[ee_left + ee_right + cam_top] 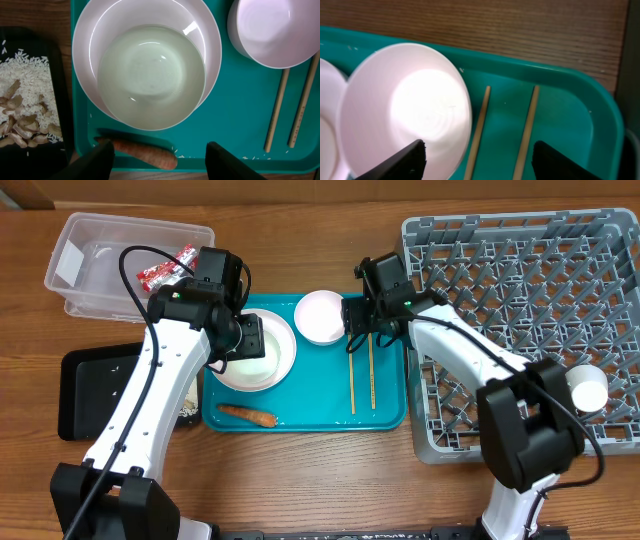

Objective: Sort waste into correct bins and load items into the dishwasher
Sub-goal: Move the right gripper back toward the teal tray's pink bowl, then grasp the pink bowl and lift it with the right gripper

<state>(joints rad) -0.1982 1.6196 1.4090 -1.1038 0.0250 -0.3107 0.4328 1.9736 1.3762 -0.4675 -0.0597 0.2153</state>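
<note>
Carrot piece (145,152) lies closest, crosswise in the gap of my left tool (159,165), nearer its left finger. The jaws of that tool stand apart and hold nothing. Just ahead of it a white bowl (150,75) sits nested in a wider white dish (82,55). Both rest on the teal tray (235,115). Off to the tool's left, beyond the teal tray's edge, the black tray (64,100) holds rice (27,75) and brownish scraps.

My right tool (487,162) is likewise spread and empty. It hangs over the two chopsticks (479,130), which run back toward me from under its fingers. The small white bowl (410,115) lies just beside its left finger. The dish rack (520,280) stands to this tool's right.

Assessment of handling:
- The carrot looks light, firm and tapered, so it may roll. I would close across its thick middle.
- The bowls appear hard, glossy and breakable, and the sides look too wide to span. I judge the rim to be the only sound hold, one finger inside and one outside.
- The chopsticks are thin, stiff and lie flat on the tray, so a pinch could skid off. I would take them at mid-length, pressing low.
</note>
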